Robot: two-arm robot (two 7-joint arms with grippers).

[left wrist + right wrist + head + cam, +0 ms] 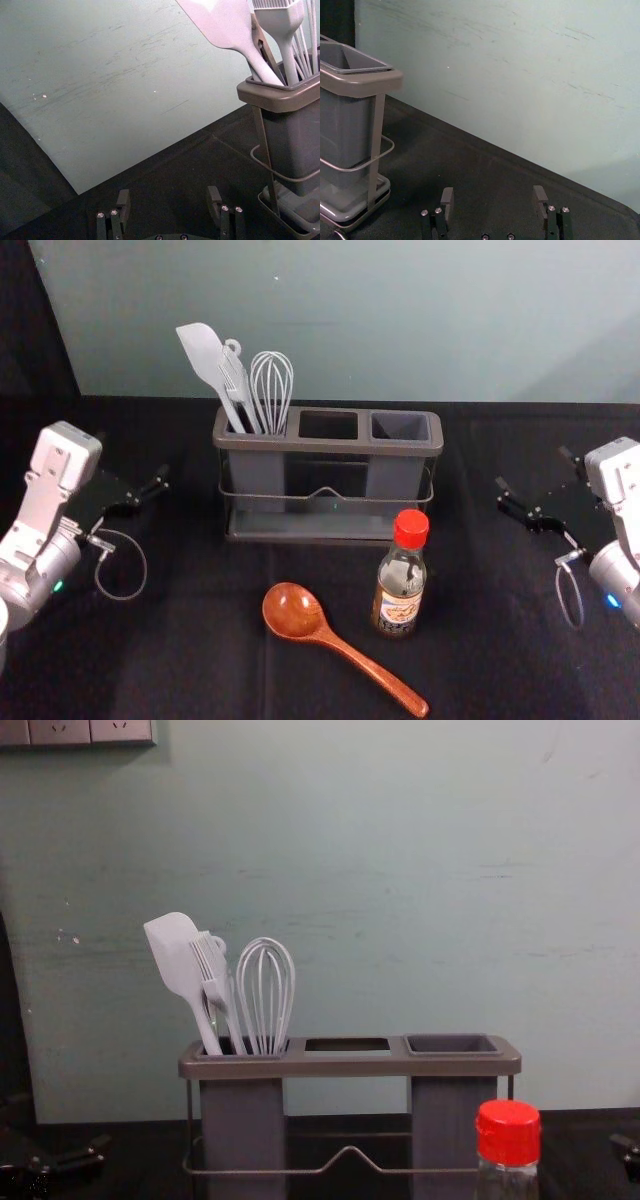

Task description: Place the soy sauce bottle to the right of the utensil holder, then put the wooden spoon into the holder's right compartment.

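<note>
While the wooden spoon (pixel 345 648) lies on the desk (pixel 190 670), the soy sauce bottle (pixel 401 588) stands before the utensil holder (pixel 330 447)

Because it is placed nearest, I tell first the wooden spoon. It lies flat in front of the utensil holder, with its bowl toward the far left and its handle going toward the near right.

Just beside it, on the right, the soy sauce bottle stands upright with a red cap (pixel 411 528). It is in front of the right part of the utensil holder, and apart from it.

The left gripper (pixel 133 458) is over the left side of the desk, and its two fingers are spread apart. The right gripper (pixel 532 468) is over the right side, well apart from the bottle, also with its fingers separated.

Farther is the utensil holder, which has a wire rail (pixel 350 1150) at the front and a tray (pixel 315 527) at the bottom. Its left compartment (pixel 258 475) carries a white spatula (pixel 203 352), a brush (pixel 208 962) and a whisk (pixel 272 380). The right compartment (pixel 395 478) is a grey cup, set behind the bottle.

Behind all of them is a pale green wall (pixel 400 330), and the chest view shows sockets (pixel 60 730) at its upper left.
</note>
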